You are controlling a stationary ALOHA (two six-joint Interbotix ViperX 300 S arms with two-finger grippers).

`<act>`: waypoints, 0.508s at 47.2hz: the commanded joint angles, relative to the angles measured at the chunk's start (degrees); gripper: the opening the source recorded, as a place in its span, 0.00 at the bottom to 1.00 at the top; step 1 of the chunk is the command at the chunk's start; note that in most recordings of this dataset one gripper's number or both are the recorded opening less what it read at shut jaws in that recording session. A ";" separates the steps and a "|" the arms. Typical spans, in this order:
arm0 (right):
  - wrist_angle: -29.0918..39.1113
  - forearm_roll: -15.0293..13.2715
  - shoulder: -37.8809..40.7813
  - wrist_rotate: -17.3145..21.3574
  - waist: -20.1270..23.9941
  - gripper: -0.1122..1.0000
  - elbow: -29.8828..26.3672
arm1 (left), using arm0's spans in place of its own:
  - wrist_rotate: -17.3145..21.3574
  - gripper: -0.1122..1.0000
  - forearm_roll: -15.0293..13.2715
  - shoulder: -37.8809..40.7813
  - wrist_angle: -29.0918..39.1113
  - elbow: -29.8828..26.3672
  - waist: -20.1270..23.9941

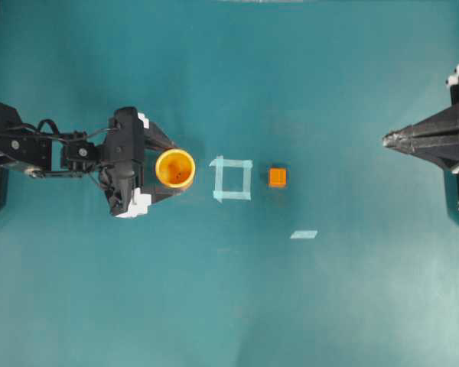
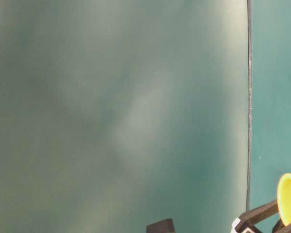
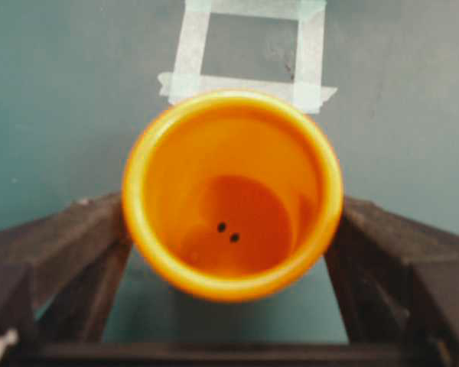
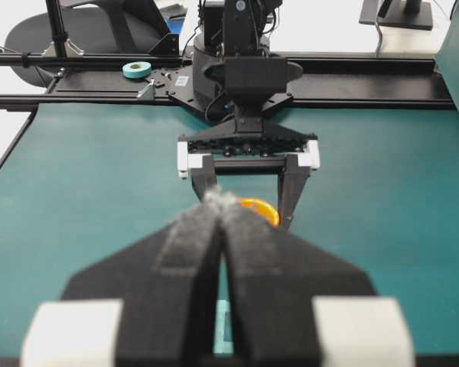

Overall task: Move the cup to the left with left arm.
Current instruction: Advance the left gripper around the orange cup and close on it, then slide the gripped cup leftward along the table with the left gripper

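Note:
The orange-yellow cup (image 1: 174, 168) stands upright just left of a pale tape square (image 1: 232, 178). My left gripper (image 1: 172, 168) reaches in from the left, one black finger pressed against each side of the cup. In the left wrist view the cup (image 3: 231, 195) sits between the two fingers (image 3: 84, 245), its inside empty. The table-level view catches the cup's yellow rim (image 2: 288, 199) above a black finger (image 2: 262, 211). My right gripper (image 1: 386, 140) rests at the far right, shut with nothing in it. In the right wrist view its tips (image 4: 220, 200) partly cover the cup (image 4: 262, 210).
A small orange cube (image 1: 277, 177) lies just right of the tape square. A loose strip of pale tape (image 1: 304, 234) lies nearer the front. The tape square (image 3: 249, 53) lies beyond the cup. A tape roll (image 4: 137, 69) sits on the black frame behind the left arm.

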 commanded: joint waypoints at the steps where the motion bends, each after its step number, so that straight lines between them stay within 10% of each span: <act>1: -0.18 0.09 0.35 0.09 -0.09 0.10 -1.85 | 0.09 0.87 0.18 0.35 -1.32 -1.23 -0.70; 24: 0.35 0.35 0.35 0.18 0.00 0.10 -1.93 | 0.70 0.70 0.26 1.14 -2.99 -1.76 -1.32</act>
